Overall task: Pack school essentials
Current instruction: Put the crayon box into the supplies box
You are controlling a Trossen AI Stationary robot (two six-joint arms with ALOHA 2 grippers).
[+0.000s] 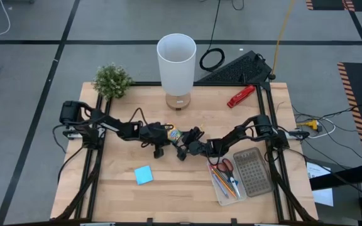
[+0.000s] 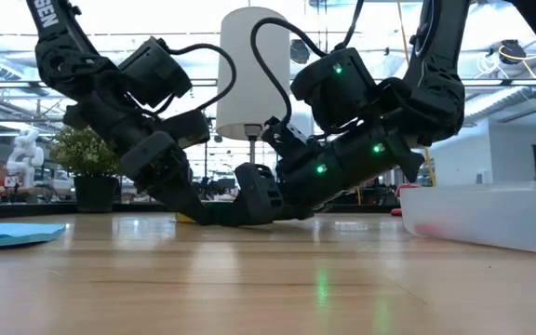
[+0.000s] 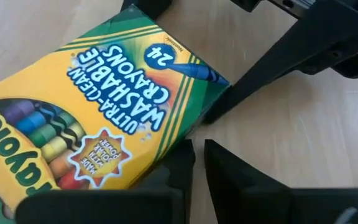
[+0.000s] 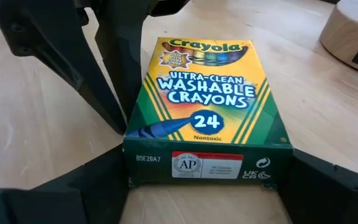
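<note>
The yellow-green crayon box (image 4: 207,93) lies flat on the wooden table near its middle (image 1: 174,134). My right gripper (image 4: 207,186) comes in low from the table's right, its two fingers on either side of the box's near end. My left gripper (image 3: 199,155) comes in low from the left. It is shut with nothing between its fingers and sits right beside one long side of the box (image 3: 104,112). The blue sticky-note pad (image 1: 144,175) lies flat near the front. Red-handled scissors and pens (image 1: 225,174) lie in a clear tray. My right gripper has the box's bottom end (image 4: 207,167) between its two fingers, one against each long side, reaching in level and along the box. The box lies flat on the table. My left gripper's outer finger side (image 3: 180,163) rests against the box's long edge (image 3: 166,146).
A white lamp (image 1: 176,63) stands at the far middle, with a small green plant (image 1: 112,80) at the far left. A red tool (image 1: 240,96) lies at the far right. The clear tray (image 1: 254,171) sits at the front right. Bare wood lies along the front edge.
</note>
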